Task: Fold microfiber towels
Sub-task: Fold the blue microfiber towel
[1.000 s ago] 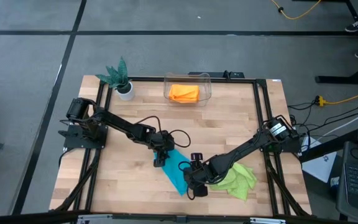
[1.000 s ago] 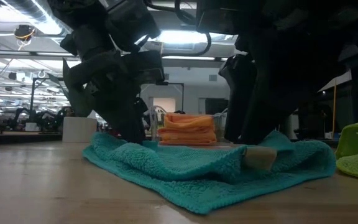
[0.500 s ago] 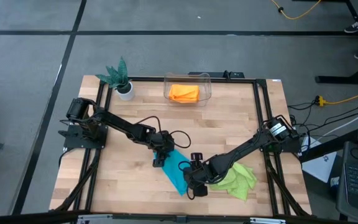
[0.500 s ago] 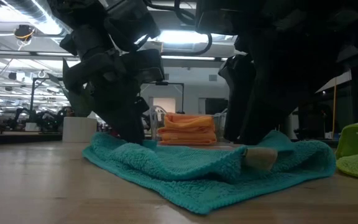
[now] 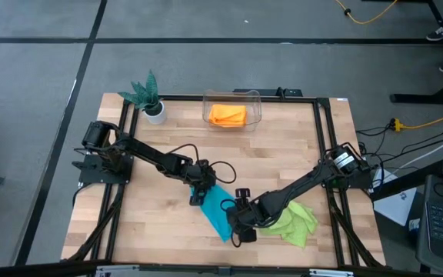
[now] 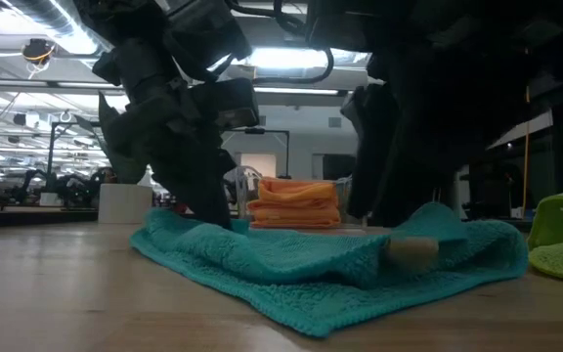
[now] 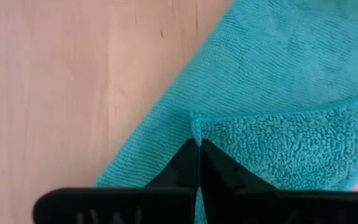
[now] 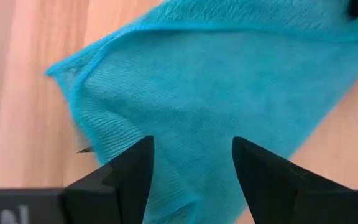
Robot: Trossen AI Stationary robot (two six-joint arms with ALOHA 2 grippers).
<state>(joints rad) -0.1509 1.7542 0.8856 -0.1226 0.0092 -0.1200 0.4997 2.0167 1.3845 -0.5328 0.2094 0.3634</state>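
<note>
A teal towel (image 5: 220,211) lies on the wooden table near its front edge, with one part folded over onto itself. My left gripper (image 7: 198,146) is shut at a corner of the folded-over layer, at the towel's far left end (image 5: 204,192). My right gripper (image 8: 191,149) is open, its fingers spread over the towel's near end (image 5: 241,219). I cannot tell whether they touch the cloth. A lime green towel (image 5: 293,221) lies crumpled to the right. An orange towel (image 5: 228,115) lies folded in a clear bin at the back. My left gripper pinches the corner (image 7: 194,122) of the teal towel's folded-over upper layer between its two fingertips. The fingers slant down from the table's left side. The towel lies slack on the table, the lower layer (image 7: 160,124) flat under the corner.
A clear bin (image 5: 234,98) stands at the far edge. A small green plant in a white pot (image 5: 150,98) stands at the far left. Bare wood (image 5: 152,223) lies left of the teal towel. A dark frame runs around the table.
My left gripper has shut on the teal towel's corner while staying in place, its wrist rolling slightly. My right arm has kept still, and the towel lies as before.
</note>
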